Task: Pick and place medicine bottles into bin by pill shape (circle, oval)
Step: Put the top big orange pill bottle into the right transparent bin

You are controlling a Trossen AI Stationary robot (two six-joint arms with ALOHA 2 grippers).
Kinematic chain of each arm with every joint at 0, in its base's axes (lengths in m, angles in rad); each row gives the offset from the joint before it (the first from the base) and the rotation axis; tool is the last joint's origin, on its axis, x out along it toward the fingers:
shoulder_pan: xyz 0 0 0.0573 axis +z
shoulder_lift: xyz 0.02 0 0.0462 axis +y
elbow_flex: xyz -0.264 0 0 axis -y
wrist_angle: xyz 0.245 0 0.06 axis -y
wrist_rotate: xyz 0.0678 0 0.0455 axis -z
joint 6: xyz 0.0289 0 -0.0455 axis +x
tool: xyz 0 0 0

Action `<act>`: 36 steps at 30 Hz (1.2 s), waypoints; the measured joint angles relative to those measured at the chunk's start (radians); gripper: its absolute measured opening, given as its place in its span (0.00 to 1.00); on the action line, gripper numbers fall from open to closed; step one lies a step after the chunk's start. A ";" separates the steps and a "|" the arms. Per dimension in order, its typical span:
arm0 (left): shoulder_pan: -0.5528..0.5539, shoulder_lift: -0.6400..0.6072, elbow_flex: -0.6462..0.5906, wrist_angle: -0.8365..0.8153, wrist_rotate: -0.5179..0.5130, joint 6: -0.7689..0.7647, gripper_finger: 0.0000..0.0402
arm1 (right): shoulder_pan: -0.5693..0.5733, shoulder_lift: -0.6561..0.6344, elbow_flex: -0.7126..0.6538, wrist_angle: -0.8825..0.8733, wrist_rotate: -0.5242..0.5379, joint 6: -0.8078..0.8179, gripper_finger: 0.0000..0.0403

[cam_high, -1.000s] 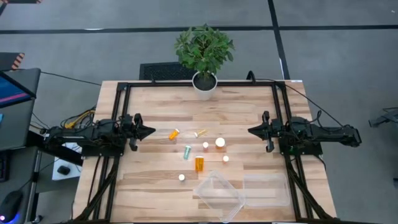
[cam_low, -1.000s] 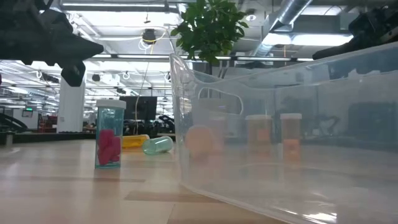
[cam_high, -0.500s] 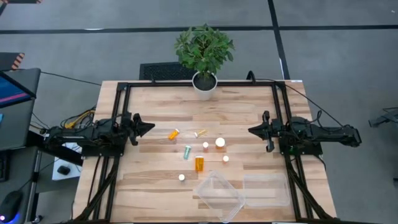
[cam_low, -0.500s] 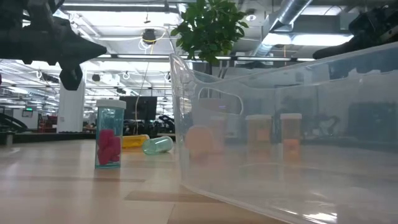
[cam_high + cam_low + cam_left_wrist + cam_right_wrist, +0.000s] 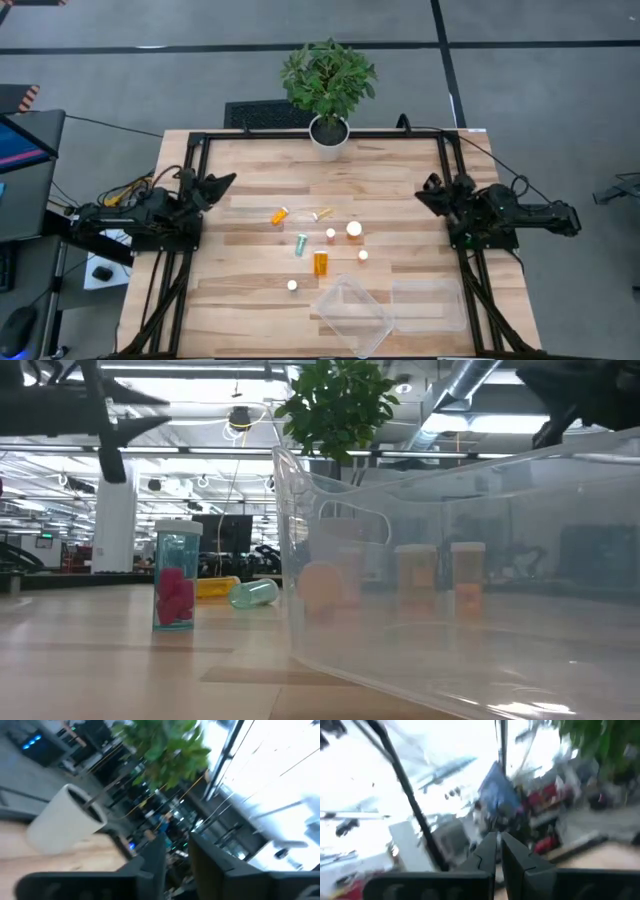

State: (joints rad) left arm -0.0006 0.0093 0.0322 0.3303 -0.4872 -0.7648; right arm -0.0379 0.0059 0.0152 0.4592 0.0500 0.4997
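Note:
Several tiny medicine bottles stand or lie on the wooden table's middle: an amber one lying (image 5: 280,215), a yellowish one lying (image 5: 322,213), a greenish one (image 5: 301,243), another amber one (image 5: 320,263) lying and white-capped ones (image 5: 354,229). In the low view, a clear bottle with pink pills (image 5: 177,575) stands upright. My left gripper (image 5: 228,180) is raised over the table's left side, empty, its fingers (image 5: 155,857) a narrow gap apart. My right gripper (image 5: 422,190) is raised over the right side, slightly open and empty (image 5: 498,851). Both are far from the bottles.
Two clear plastic bins stand near the front edge, one turned askew (image 5: 352,312) and one to its right (image 5: 428,305); the askew one fills the low view (image 5: 450,560). A potted plant (image 5: 328,135) stands at the far edge's middle. Black frame rails run along both sides.
Both grippers have risen and tipped upward. The left has drawn back toward the table's left and far edges, the right toward the right and far edges. The bottles and bins have stayed where they were.

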 joint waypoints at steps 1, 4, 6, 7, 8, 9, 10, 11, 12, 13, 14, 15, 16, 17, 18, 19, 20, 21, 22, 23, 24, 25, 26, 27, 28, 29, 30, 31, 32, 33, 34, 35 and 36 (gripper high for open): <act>0.000 0.000 0.000 0.032 0.000 -0.001 0.26 | -0.004 0.004 0.013 -0.011 0.031 0.000 0.11; 0.000 -0.001 0.002 0.125 0.000 -0.003 0.36 | -0.014 0.022 0.071 -0.030 0.070 -0.044 0.13; 0.000 -0.001 0.002 0.162 0.000 -0.003 0.42 | -0.017 0.049 0.126 -0.106 0.069 -0.106 0.17; 0.000 -0.001 0.002 0.173 0.000 -0.003 0.45 | -0.017 0.072 0.155 -0.164 0.070 -0.133 0.20; 0.000 -0.001 0.002 0.180 0.000 -0.003 0.47 | -0.017 0.101 0.185 -0.222 0.073 -0.154 0.23; 0.000 -0.001 0.003 0.185 0.000 -0.004 0.49 | -0.017 0.134 0.217 -0.274 0.079 -0.171 0.26; 0.000 -0.001 0.003 0.186 0.000 -0.005 0.51 | -0.017 0.170 0.250 -0.319 0.080 -0.188 0.30; 0.000 -0.001 0.003 0.185 0.000 -0.008 0.53 | -0.017 0.208 0.280 -0.359 0.081 -0.204 0.34; 0.000 -0.001 0.003 0.184 0.000 -0.011 0.54 | -0.017 0.246 0.308 -0.393 0.081 -0.218 0.38; 0.000 -0.001 0.003 0.184 0.000 -0.012 0.55 | -0.017 0.286 0.333 -0.419 0.081 -0.234 0.42; 0.000 -0.001 0.003 0.184 0.000 -0.012 0.56 | -0.017 0.328 0.353 -0.434 0.081 -0.250 0.46; 0.000 -0.001 0.003 0.184 0.000 -0.012 0.57 | -0.017 0.370 0.369 -0.434 0.082 -0.267 0.49; 0.000 -0.001 0.003 0.184 -0.003 -0.009 0.57 | -0.017 0.408 0.382 -0.433 0.081 -0.282 0.52; 0.000 -0.001 0.003 0.184 -0.008 -0.007 0.57 | -0.017 0.443 0.391 -0.432 0.081 -0.295 0.55; 0.000 -0.001 0.004 0.184 -0.013 -0.006 0.57 | -0.017 0.475 0.400 -0.432 0.081 -0.303 0.57; 0.000 -0.001 0.004 0.183 -0.017 -0.006 0.57 | -0.017 0.507 0.406 -0.430 0.081 -0.309 0.59; 0.000 -0.001 0.004 0.183 -0.017 -0.006 0.57 | -0.017 0.534 0.408 -0.428 0.081 -0.316 0.60; 0.000 -0.001 0.004 0.183 -0.017 -0.006 0.57 | -0.017 0.566 0.410 -0.428 0.080 -0.319 0.60; 0.000 -0.001 0.005 0.183 -0.017 -0.005 0.57 | -0.017 0.601 0.411 -0.422 0.077 -0.322 0.61; 0.000 -0.001 0.005 0.183 -0.017 -0.005 0.57 | -0.017 0.635 0.411 -0.418 0.071 -0.322 0.61; 0.000 -0.001 0.005 0.182 -0.017 -0.004 0.57 | -0.017 0.667 0.411 -0.418 0.062 -0.322 0.61; 0.000 -0.001 0.005 0.180 -0.017 -0.004 0.57 | -0.016 0.697 0.411 -0.418 0.054 -0.323 0.60; 0.000 -0.001 0.005 0.177 -0.017 -0.004 0.57 | -0.016 0.723 0.411 -0.414 0.045 -0.324 0.60; 0.000 -0.001 0.005 0.174 -0.018 -0.004 0.57 | -0.016 0.749 0.411 -0.396 0.032 -0.326 0.60; 0.000 -0.001 0.005 0.172 -0.017 -0.004 0.57 | -0.016 0.773 0.412 -0.387 0.025 -0.326 0.60; 0.000 -0.001 0.005 0.172 -0.018 -0.004 0.57 | -0.014 0.797 0.412 -0.389 0.020 -0.327 0.60; 0.000 -0.001 0.005 0.172 -0.018 -0.004 0.57 | -0.014 0.821 0.412 -0.387 0.010 -0.328 0.60; 0.000 -0.001 0.005 0.170 -0.018 -0.004 0.57 | -0.014 0.849 0.412 -0.377 -0.002 -0.329 0.60; 0.000 -0.001 0.005 0.167 -0.018 -0.004 0.57 | -0.014 0.874 0.412 -0.362 -0.013 -0.329 0.60; 0.000 -0.001 0.005 0.166 -0.018 -0.004 0.57 | -0.014 0.900 0.412 -0.342 -0.028 -0.334 0.60; 0.000 -0.001 0.005 0.164 -0.018 -0.004 0.57 | -0.012 0.922 0.412 -0.325 -0.040 -0.343 0.60; 0.000 -0.001 0.005 0.158 -0.018 -0.004 0.57 | -0.007 0.947 0.412 -0.304 -0.050 -0.351 0.60; 0.000 -0.001 0.005 0.150 -0.018 -0.004 0.57 | 0.000 0.972 0.412 -0.276 -0.051 -0.361 0.60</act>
State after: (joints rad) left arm -0.0002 0.0082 0.0376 0.4803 -0.5056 -0.7685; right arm -0.0380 0.9779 0.4274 0.1831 -0.0013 0.1384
